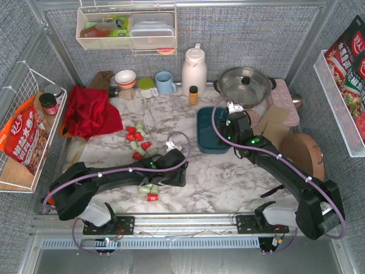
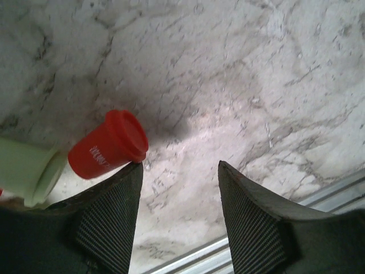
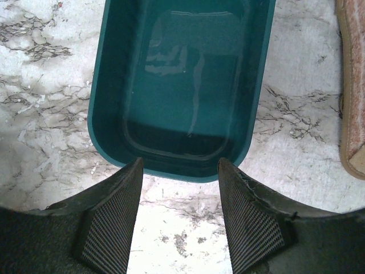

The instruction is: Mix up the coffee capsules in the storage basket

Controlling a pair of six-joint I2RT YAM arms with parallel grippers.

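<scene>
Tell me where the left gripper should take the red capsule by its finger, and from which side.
Pinch the bright red cup-shaped plastic capsule across its body, coming down from above. It lies on its side, and a pale green capsule crowds the end opposite its rim, so a lengthwise pinch by the left gripper looks blocked.

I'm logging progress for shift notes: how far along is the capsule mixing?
Done: nothing visible; the storage basket is empty. In hand: nothing held; the left hand is open beside a red capsule, the right hand open at the basket's near rim. Left: all visible coffee capsules lie on the table.
</scene>
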